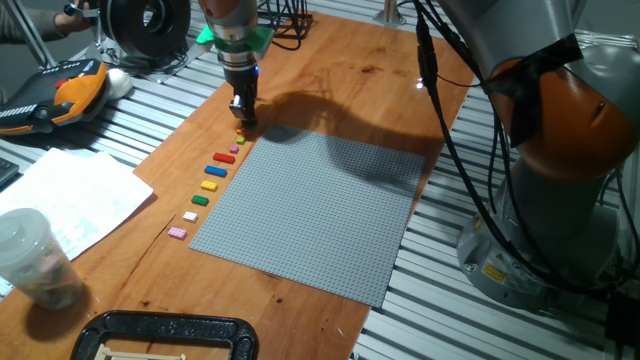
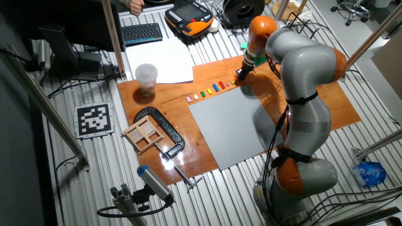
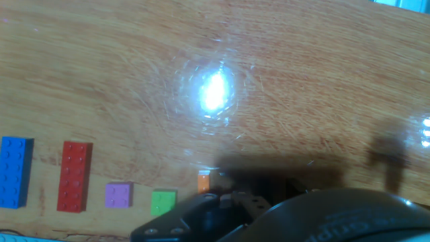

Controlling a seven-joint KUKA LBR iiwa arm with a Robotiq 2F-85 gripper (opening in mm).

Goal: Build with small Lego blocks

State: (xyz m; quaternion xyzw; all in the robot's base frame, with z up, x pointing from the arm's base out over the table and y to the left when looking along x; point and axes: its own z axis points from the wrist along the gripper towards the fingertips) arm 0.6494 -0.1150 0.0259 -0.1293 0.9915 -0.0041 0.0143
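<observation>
The small Lego blocks lie in a row on the wooden board along the left edge of the grey baseplate (image 1: 320, 210). From near to far they are pink (image 1: 177, 232), white (image 1: 190, 216), green (image 1: 200, 200), yellow (image 1: 208, 185), blue (image 1: 215, 170) and red (image 1: 224, 157), then smaller ones. My gripper (image 1: 244, 118) is down at the board at the row's far end. The hand view shows the blue (image 3: 15, 172), red (image 3: 74, 176), purple (image 3: 118, 195), green (image 3: 163, 202) and orange (image 3: 204, 181) bricks. The orange one lies right beside a dark finger (image 3: 232, 198). The fingertips are hidden in shadow.
A plastic cup (image 1: 35, 255) and paper sheets (image 1: 70, 195) are at the near left. A black clamp (image 1: 165, 335) sits on the board's front edge. An orange-black pendant (image 1: 60, 95) lies at the far left. The arm's base (image 1: 545, 200) stands to the right.
</observation>
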